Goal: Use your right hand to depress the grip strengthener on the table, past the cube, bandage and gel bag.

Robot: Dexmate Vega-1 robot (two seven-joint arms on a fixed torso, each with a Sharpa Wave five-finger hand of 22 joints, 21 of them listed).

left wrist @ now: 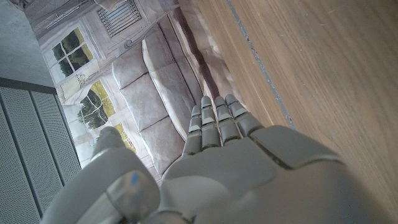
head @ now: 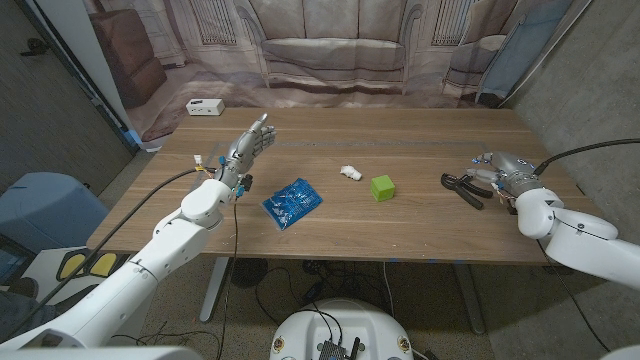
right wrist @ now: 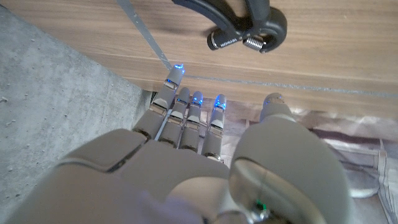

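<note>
Our right hand (head: 502, 172) sits at the far right of the wooden table (head: 420, 225), just beside the black grip strengthener (head: 462, 187), which lies on the wood to its left; from the head view we cannot tell whether the fingers touch the handles. In the right wrist view the right hand (right wrist: 205, 168) has its fingers (right wrist: 186, 118) extended side by side with the thumb apart, holding nothing, and the grip strengthener (right wrist: 239, 22) with its metal spring coil lies on the table beyond the fingertips, apart from them. Left of the strengthener, near the middle of the table, we see the green cube (head: 382, 187), and a little further left and slightly farther back the small white bandage (head: 349, 173). The blue gel bag (head: 292, 202) lies flat left of those, nearer the front edge. Our left hand (head: 245, 148) is raised over the left part of the table, fingers straight and spread a little, empty; the left wrist view shows the same hand (left wrist: 236, 162) with fingers together and extended above bare wood. A small white box (head: 204, 106) rests at the far left corner of the table
</note>
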